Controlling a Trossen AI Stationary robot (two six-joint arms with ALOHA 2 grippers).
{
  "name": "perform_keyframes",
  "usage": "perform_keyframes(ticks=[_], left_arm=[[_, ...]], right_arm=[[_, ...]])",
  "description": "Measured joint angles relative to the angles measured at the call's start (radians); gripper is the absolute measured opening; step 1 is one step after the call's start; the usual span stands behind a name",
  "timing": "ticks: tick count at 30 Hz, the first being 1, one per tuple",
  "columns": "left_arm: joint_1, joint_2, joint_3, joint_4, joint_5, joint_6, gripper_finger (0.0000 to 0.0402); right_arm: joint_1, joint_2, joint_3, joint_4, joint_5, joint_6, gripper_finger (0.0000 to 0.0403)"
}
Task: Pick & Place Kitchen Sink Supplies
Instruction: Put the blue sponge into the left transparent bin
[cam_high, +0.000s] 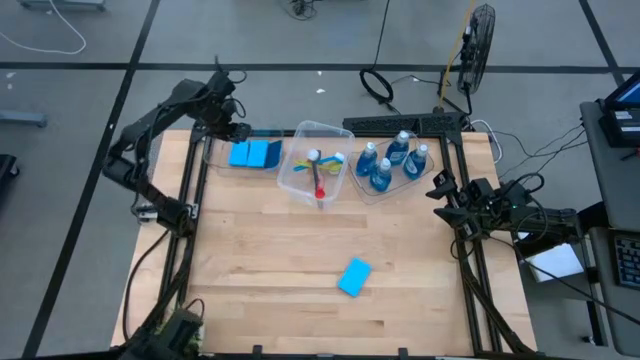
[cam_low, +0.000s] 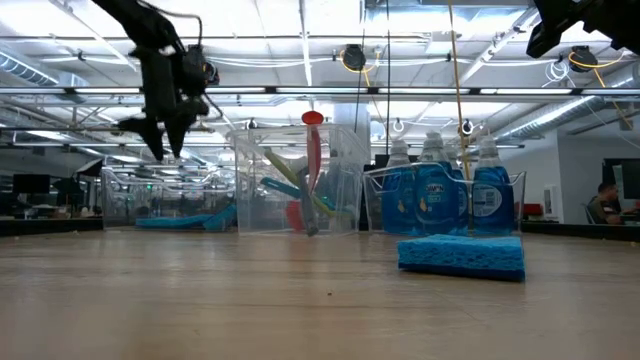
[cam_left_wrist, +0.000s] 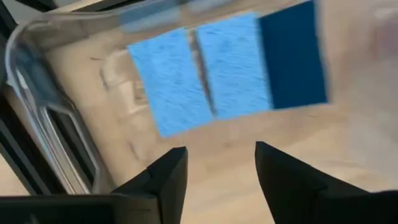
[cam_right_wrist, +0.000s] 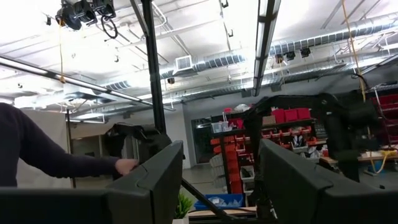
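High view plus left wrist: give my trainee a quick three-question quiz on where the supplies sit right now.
1. True or false: every sponge is already in a tub.
2. How many bottles stand in the right tub?
3. The left gripper hangs over which tub: A) the sponge tub, B) the brush tub, C) the right tub?

Key
1. False: one sponge lies loose on the table, toward the front.
2. Four.
3. A. The left wrist view shows its fingers apart and empty above the sponges in the tub. The right gripper waits at the table's right edge.
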Motion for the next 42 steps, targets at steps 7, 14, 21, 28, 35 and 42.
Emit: perform_keyframes(ticks=[7, 14, 21, 28, 35, 42], left_arm=[[-0.064, -0.203, 0.0, 0.002, 0.055, -0.096, 0.02], [-0.172, -0.363, 0.0, 0.041, 0.103, -0.212, 0.0185], [-0.333, -0.454, 0.0, 0.146, 0.106, -0.323, 0.0175], [-0.514, -0.491, 0.0, 0.294, 0.101, -0.375, 0.0185], [-0.677, -0.512, 0.0, 0.471, 0.082, -0.374, 0.0196], [-0.805, -0.517, 0.0, 0.586, 0.056, -0.359, 0.0185]], right_arm=[[0.0, 0.0, 0.0, 0.0, 0.0, 0.003, 0.0196], [0.0, 0.0, 0.0, 0.0, 0.0, 0.001, 0.0196], [0.0, 0.0, 0.0, 0.001, 0.0, 0.003, 0.0196], [0.0, 0.0, 0.0, 0.075, -0.001, 0.003, 0.0196], [0.0, 0.0, 0.0, 0.112, -0.001, 0.004, 0.0196], [0.0, 0.051, 0.001, 0.108, 0.0, 0.033, 0.0196]])
